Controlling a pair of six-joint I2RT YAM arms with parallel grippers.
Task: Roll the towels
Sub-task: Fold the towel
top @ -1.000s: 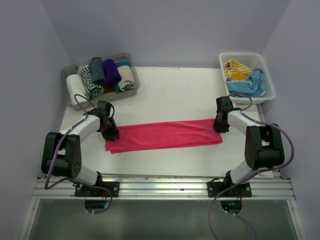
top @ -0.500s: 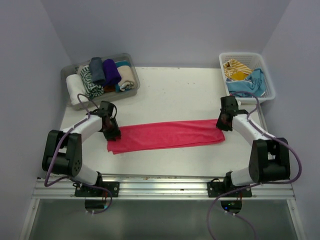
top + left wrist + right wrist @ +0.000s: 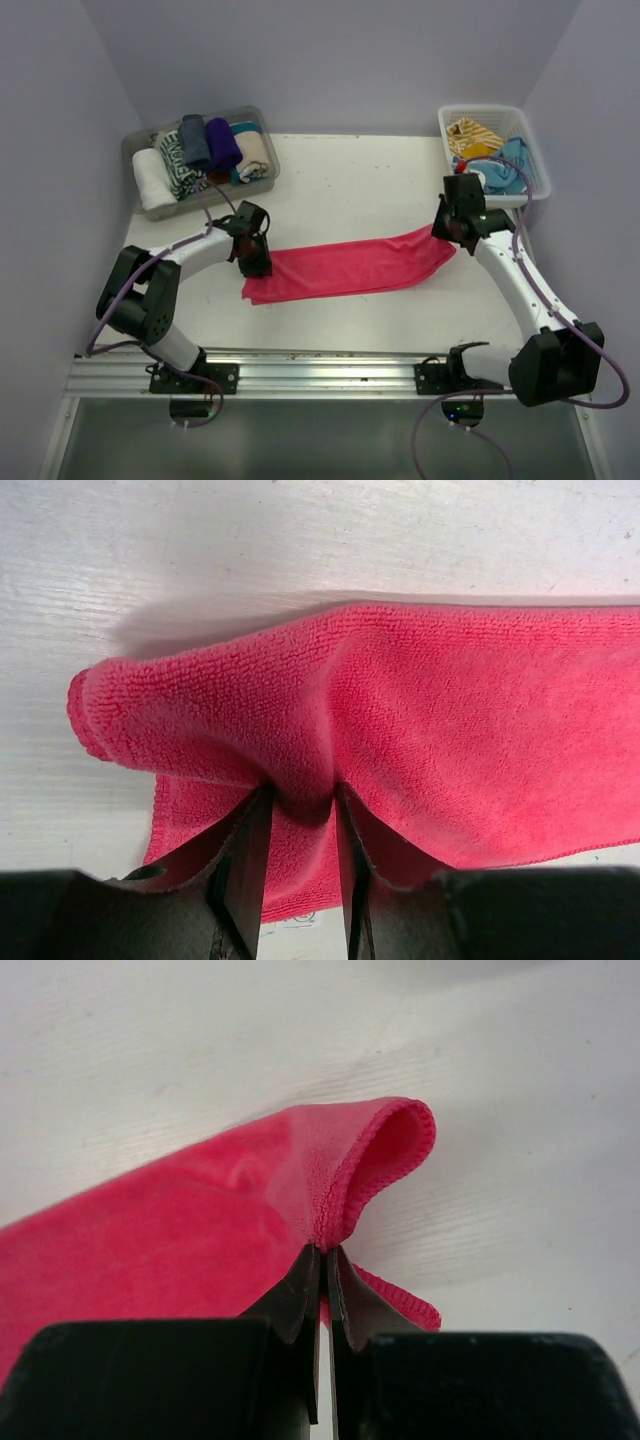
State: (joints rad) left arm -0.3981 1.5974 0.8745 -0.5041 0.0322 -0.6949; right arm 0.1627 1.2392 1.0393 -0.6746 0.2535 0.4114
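Across the bench (image 3: 340,190) the hot pink towel (image 3: 345,265) has slid rightward and drawn shorter than it lay a second ago. It is now a slanted strip near the middle, with its right end tipped up toward the white basket (image 3: 530,165). The left gripper (image 3: 257,266) has travelled inward from the left edge and carried its end of the cloth along. Its jaws pinch a raised fold near the towel's left end. The right gripper (image 3: 445,232) has reached farther from its base, and its jaws, apart a second ago, are now clenched tight on the hem of the lifted right corner.

This looks like the set-up stage, with both ends held and no turn of cloth yet made. The next move probably calls for pulling the strip taut and flat, then folding one end over onto itself to begin the roll.
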